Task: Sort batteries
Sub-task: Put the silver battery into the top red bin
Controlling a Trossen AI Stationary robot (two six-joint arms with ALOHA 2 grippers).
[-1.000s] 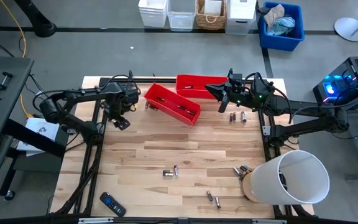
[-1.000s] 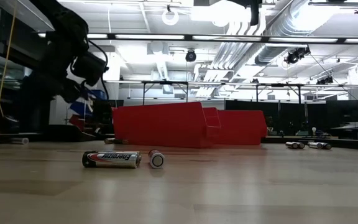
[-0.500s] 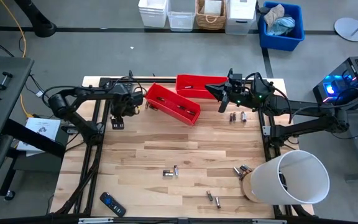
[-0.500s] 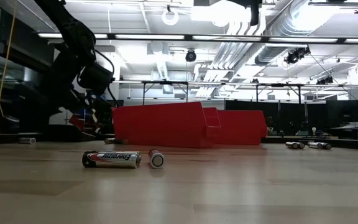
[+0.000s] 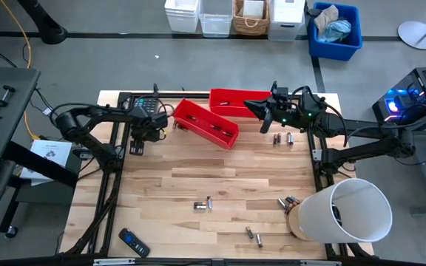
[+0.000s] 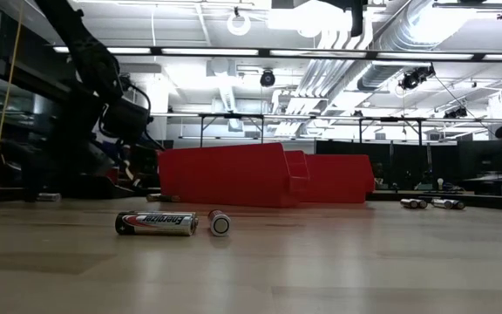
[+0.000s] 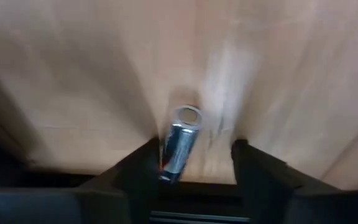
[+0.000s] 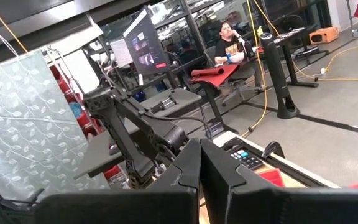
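Battery (image 7: pixel 179 142) work is under way at the far left of the table (image 5: pixel 198 162): I have the left pincer (image 5: pixel 137 144) lowered over a single cell lying on the wood near the table's left edge, and my left wrist view shows that cell between the two dark fingers (image 7: pixel 138 168), which stand apart and do not yet press on it. I judge this stance is set for a straddle grasp, one finger to each side of the cylinder. The right pincer (image 5: pixel 265 112) waits above the far red bins (image 5: pixel 205 122), its fingers together and holding nothing. Other batteries lie loose: a pair at table centre (image 5: pixel 203 205), a group just beside the right bin (image 5: pixel 283 138), and more near the white bucket (image 5: pixel 346 214).
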